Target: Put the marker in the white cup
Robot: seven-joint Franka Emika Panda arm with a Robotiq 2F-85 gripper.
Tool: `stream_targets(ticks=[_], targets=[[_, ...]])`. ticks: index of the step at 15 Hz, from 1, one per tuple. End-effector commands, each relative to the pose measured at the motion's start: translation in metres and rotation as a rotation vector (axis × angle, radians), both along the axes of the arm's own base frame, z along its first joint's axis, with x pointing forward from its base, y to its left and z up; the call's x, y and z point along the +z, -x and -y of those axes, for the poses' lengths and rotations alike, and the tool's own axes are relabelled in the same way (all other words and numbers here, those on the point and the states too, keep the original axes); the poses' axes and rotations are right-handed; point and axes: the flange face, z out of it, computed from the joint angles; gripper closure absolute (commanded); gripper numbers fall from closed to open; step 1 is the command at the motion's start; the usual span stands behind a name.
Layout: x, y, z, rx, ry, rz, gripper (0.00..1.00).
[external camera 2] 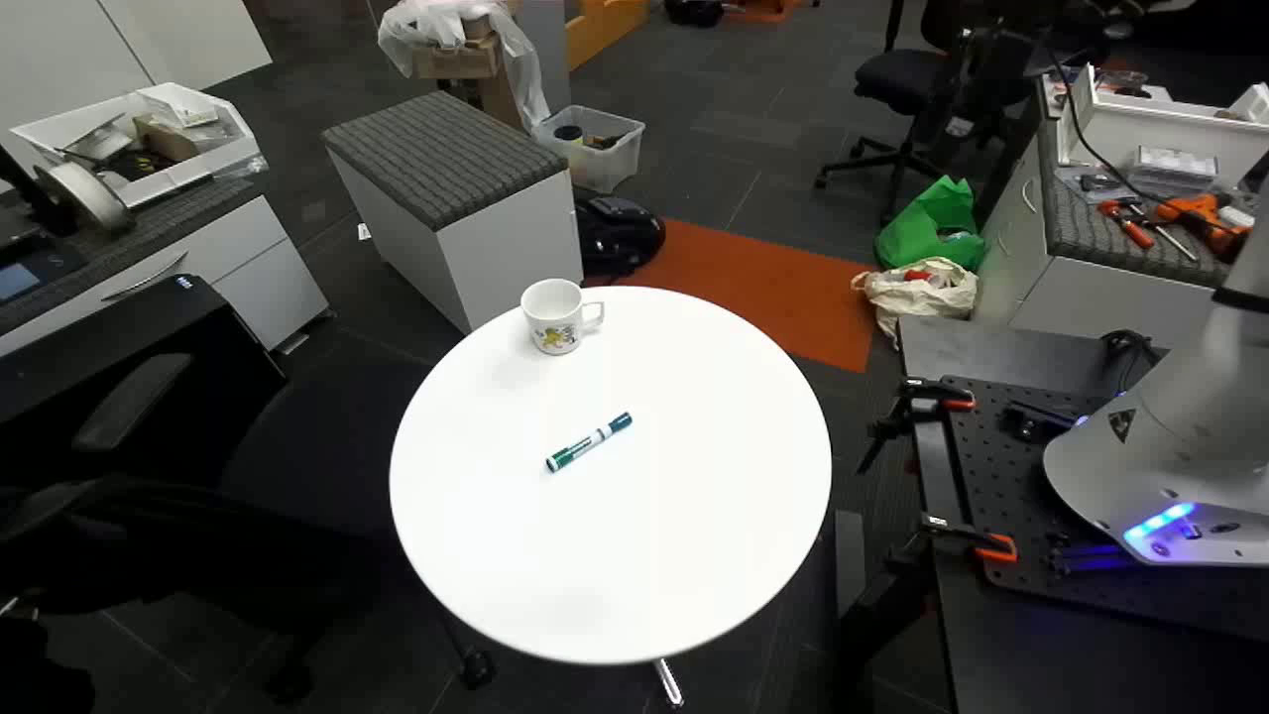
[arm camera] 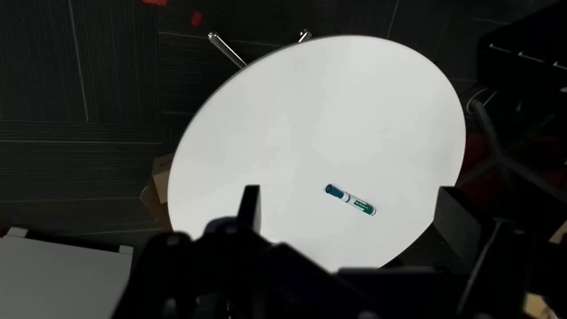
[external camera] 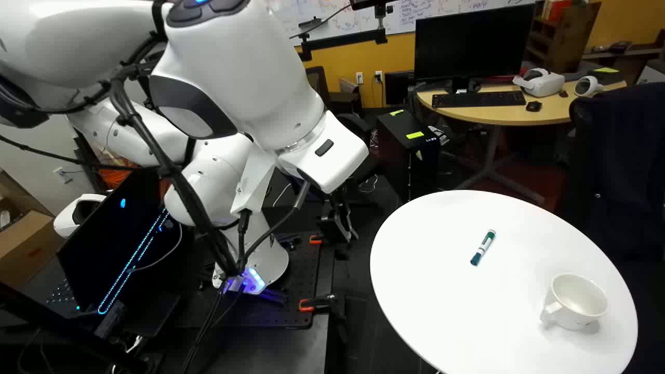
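Observation:
The marker (external camera: 483,247), teal-green with a white band, lies flat on the round white table (external camera: 431,291). It also shows near the table's middle in an exterior view (external camera 2: 589,442) and in the wrist view (arm camera: 351,200). The white cup (external camera: 575,302) stands upright near the table's edge, its handle to the side; it also shows in an exterior view (external camera 2: 553,317). The cup is not visible in the wrist view. My gripper (external camera: 340,228) is beside the table, apart from marker and cup. In the wrist view the gripper (arm camera: 347,189) is open with wide-set fingers and nothing between them.
A desk (external camera: 483,111) with a monitor stands behind the table. A dark chair (external camera 2: 327,446) stands close to the table. The robot's black bench (external camera 2: 991,635) with orange clamps is across a gap from the table. A grey-topped cabinet (external camera 2: 446,159) stands behind the cup.

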Motion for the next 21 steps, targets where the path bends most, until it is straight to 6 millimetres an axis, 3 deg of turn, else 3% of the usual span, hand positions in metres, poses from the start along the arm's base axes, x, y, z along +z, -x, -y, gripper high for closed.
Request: stream_targets(ticks=[1, 10, 21], targets=[[0.0, 0.0, 0.0, 0.0, 0.0, -0.001, 0.0], [0.001, -0.005, -0.001, 0.016, 0.005, 0.019, 0.0], [-0.023, -0.069, -0.018, 0.1, 0.168, 0.059, 0.0]])
